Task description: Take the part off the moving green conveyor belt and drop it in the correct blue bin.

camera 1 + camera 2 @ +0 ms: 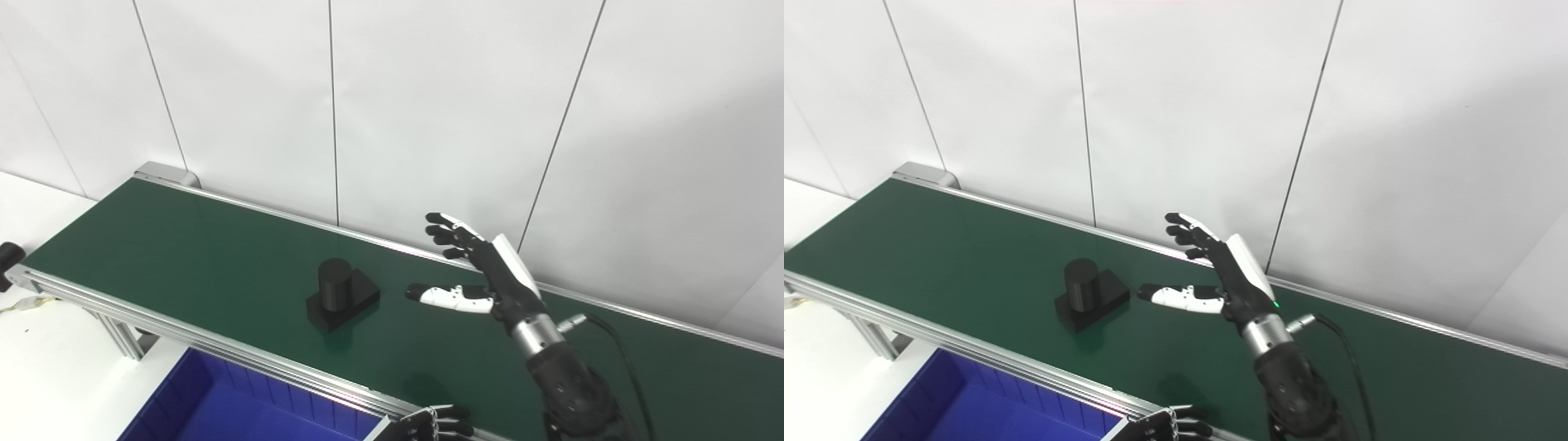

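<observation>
right hand (484,269) spread wide, empty, nearer; part (342,294) just to its left on belt (184,251).

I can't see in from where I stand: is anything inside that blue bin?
The visible part of the blue bin shows only bare blue floor and ribbed wall. Its near end is cut off by the picture, and the left hand covers one corner, so that cannot be checked.

The part (340,294) sits on the conveyor belt (184,245), with the right hand (484,269) raised just to its right, apart from it. The bin (245,404) lies below the belt's near rail, and the left hand (435,424) lies at the bin's right corner.
</observation>
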`<action>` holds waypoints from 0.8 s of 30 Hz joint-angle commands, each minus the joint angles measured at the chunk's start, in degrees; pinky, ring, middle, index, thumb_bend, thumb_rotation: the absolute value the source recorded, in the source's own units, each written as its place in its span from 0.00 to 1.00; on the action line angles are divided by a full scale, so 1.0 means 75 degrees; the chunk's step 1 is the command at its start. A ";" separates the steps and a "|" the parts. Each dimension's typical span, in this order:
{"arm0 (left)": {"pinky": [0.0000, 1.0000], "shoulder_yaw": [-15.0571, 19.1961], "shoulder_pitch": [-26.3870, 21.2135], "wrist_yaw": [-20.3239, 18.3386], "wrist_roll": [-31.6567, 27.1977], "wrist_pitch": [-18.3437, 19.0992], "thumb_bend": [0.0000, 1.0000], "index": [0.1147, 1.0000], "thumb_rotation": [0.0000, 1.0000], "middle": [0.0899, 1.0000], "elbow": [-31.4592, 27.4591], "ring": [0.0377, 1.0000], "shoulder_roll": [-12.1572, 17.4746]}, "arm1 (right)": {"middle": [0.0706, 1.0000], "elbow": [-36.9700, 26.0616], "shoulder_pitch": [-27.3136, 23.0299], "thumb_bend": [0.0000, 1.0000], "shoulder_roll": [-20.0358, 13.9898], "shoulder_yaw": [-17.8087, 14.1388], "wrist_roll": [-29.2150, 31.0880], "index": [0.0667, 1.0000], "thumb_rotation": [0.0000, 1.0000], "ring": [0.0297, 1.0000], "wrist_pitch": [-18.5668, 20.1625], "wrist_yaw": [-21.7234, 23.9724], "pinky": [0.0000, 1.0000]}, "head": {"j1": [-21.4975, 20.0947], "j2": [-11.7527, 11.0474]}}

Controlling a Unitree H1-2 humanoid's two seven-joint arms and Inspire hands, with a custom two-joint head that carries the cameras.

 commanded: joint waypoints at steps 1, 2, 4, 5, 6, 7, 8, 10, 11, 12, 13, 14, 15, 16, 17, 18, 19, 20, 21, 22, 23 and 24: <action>0.67 -0.0071 -0.0157 0.0008 0.0048 -0.0320 1.00 0.77 0.15 0.73 -0.0063 0.70 -0.0121 | 0.83 0.0175 -0.0509 0.81 0.0264 0.0073 -0.0085 0.87 0.43 0.84 -0.0521 -0.0193 0.79 | 0.0029 0.0003; 0.67 -0.0081 -0.0163 0.0014 0.0047 -0.0320 1.00 0.77 0.15 0.73 -0.0053 0.70 -0.0129 | 0.83 0.0302 -0.0562 0.82 0.0293 0.0098 -0.0124 0.87 0.44 0.84 -0.0548 -0.0220 0.79 | 0.0029 0.0003; 0.67 -0.0109 -0.0178 0.0033 0.0084 -0.0318 1.00 0.77 0.15 0.73 -0.0055 0.70 -0.0149 | 0.83 0.0710 -0.0710 0.83 0.0397 0.0188 -0.0228 0.87 0.44 0.85 -0.0656 -0.0315 0.80 | 0.0058 0.0005; 0.67 -0.0121 -0.0189 0.0038 0.0099 -0.0318 1.00 0.77 0.15 0.74 -0.0049 0.70 -0.0162 | 0.83 0.0920 -0.0769 0.83 0.0458 0.0210 -0.0255 0.87 0.45 0.85 -0.0730 -0.0366 0.80 | 0.0072 0.0001; 0.67 -0.0134 -0.0200 0.0041 0.0106 -0.0319 1.00 0.77 0.14 0.74 -0.0043 0.70 -0.0178 | 0.82 0.1158 -0.0830 0.83 0.0519 0.0232 -0.0280 0.86 0.43 0.85 -0.0834 -0.0431 0.80 | 0.0088 0.0013; 0.67 -0.0144 -0.0208 0.0046 0.0110 -0.0319 1.00 0.77 0.14 0.73 -0.0035 0.69 -0.0190 | 0.82 0.1306 -0.0866 0.83 0.0552 0.0241 -0.0290 0.86 0.43 0.85 -0.0913 -0.0475 0.80 | 0.0095 0.0023; 0.67 -0.0158 -0.0215 0.0055 0.0120 -0.0320 1.00 0.77 0.14 0.73 -0.0034 0.69 -0.0204 | 0.82 0.1477 -0.0913 0.84 0.0588 0.0255 -0.0297 0.86 0.43 0.85 -0.0987 -0.0505 0.80 | 0.0111 0.0025; 0.66 -0.0183 -0.0222 0.0092 0.0168 -0.0321 1.00 0.76 0.14 0.73 -0.0035 0.69 -0.0227 | 0.82 0.1849 -0.1017 0.84 0.0694 0.0266 -0.0307 0.86 0.45 0.85 -0.1070 -0.0554 0.80 | 0.0135 0.0027; 0.66 -0.0189 -0.0223 0.0107 0.0187 -0.0320 1.00 0.76 0.14 0.73 -0.0037 0.70 -0.0236 | 0.82 0.2008 -0.1064 0.84 0.0743 0.0262 -0.0320 0.86 0.46 0.85 -0.1104 -0.0576 0.80 | 0.0135 0.0027; 0.66 -0.0203 -0.0227 0.0143 0.0232 -0.0321 1.00 0.75 0.14 0.74 -0.0035 0.70 -0.0257 | 0.82 0.2205 -0.1125 0.84 0.0795 0.0273 -0.0357 0.86 0.46 0.85 -0.1115 -0.0612 0.80 | 0.0191 0.0047; 0.65 -0.0213 -0.0230 0.0163 0.0251 -0.0321 1.00 0.75 0.14 0.74 -0.0033 0.69 -0.0273 | 0.83 0.2365 -0.1180 0.85 0.0833 0.0292 -0.0398 0.86 0.47 0.86 -0.1107 -0.0648 0.80 | 0.0191 0.0047; 0.64 -0.0227 -0.0234 0.0198 0.0293 -0.0322 1.00 0.75 0.15 0.74 -0.0032 0.69 -0.0286 | 0.83 0.2524 -0.1237 0.85 0.0858 0.0322 -0.0445 0.86 0.48 0.86 -0.1138 -0.0690 0.79 | 0.0216 0.0052; 0.64 -0.0237 -0.0234 0.0239 0.0336 -0.0321 1.00 0.75 0.15 0.74 -0.0034 0.69 -0.0294 | 0.83 0.2698 -0.1296 0.85 0.0885 0.0358 -0.0489 0.86 0.48 0.86 -0.1195 -0.0746 0.79 | 0.0216 0.0052; 0.64 -0.0247 -0.0233 0.0273 0.0375 -0.0320 1.00 0.75 0.15 0.74 -0.0035 0.69 -0.0299 | 0.83 0.2856 -0.1343 0.84 0.0912 0.0385 -0.0523 0.86 0.48 0.85 -0.1264 -0.0807 0.79 | 0.0229 0.0060; 0.65 -0.0254 -0.0232 0.0302 0.0401 -0.0319 1.00 0.75 0.15 0.74 -0.0035 0.69 -0.0302 | 0.82 0.2993 -0.1381 0.84 0.0939 0.0401 -0.0547 0.86 0.48 0.84 -0.1330 -0.0860 0.78 | 0.0229 0.0060; 0.65 -0.0266 -0.0231 0.0330 0.0427 -0.0318 1.00 0.75 0.15 0.74 -0.0033 0.69 -0.0308 | 0.82 0.3126 -0.1412 0.84 0.0963 0.0409 -0.0561 0.86 0.48 0.84 -0.1403 -0.0899 0.78 | 0.0247 0.0080; 0.65 -0.0279 -0.0231 0.0355 0.0442 -0.0318 1.00 0.75 0.15 0.74 -0.0033 0.69 -0.0310 | 0.82 0.3215 -0.1432 0.84 0.0977 0.0410 -0.0567 0.86 0.47 0.84 -0.1457 -0.0924 0.78 | 0.0247 0.0080; 0.64 -0.0288 -0.0228 0.0380 0.0442 -0.0316 1.00 0.75 0.15 0.73 -0.0036 0.68 -0.0316 | 0.81 0.3372 -0.1470 0.84 0.1013 0.0423 -0.0590 0.85 0.47 0.83 -0.1497 -0.0962 0.77 | 0.0254 0.0078; 0.64 -0.0296 -0.0226 0.0400 0.0442 -0.0315 1.00 0.75 0.14 0.73 -0.0039 0.68 -0.0319 | 0.81 0.3483 -0.1497 0.84 0.1038 0.0433 -0.0608 0.85 0.47 0.82 -0.1525 -0.0991 0.76 | 0.0254 0.0078; 0.64 -0.0306 -0.0221 0.0415 0.0451 -0.0315 1.00 0.74 0.14 0.73 -0.0055 0.68 -0.0320 | 0.81 0.3627 -0.1525 0.84 0.1073 0.0442 -0.0622 0.85 0.47 0.82 -0.1556 -0.1020 0.75 | 0.0265 0.0104; 0.64 -0.0313 -0.0219 0.0436 0.0479 -0.0317 1.00 0.74 0.13 0.73 -0.0073 0.68 -0.0318 | 0.81 0.3796 -0.1555 0.84 0.1106 0.0457 -0.0640 0.85 0.47 0.82 -0.1607 -0.1063 0.75 | 0.0265 0.0104; 0.63 -0.0319 -0.0216 0.0447 0.0493 -0.0318 1.00 0.74 0.13 0.72 -0.0085 0.68 -0.0317 | 0.81 0.3933 -0.1577 0.84 0.1132 0.0465 -0.0650 0.85 0.47 0.82 -0.1649 -0.1097 0.75 | 0.0265 0.0104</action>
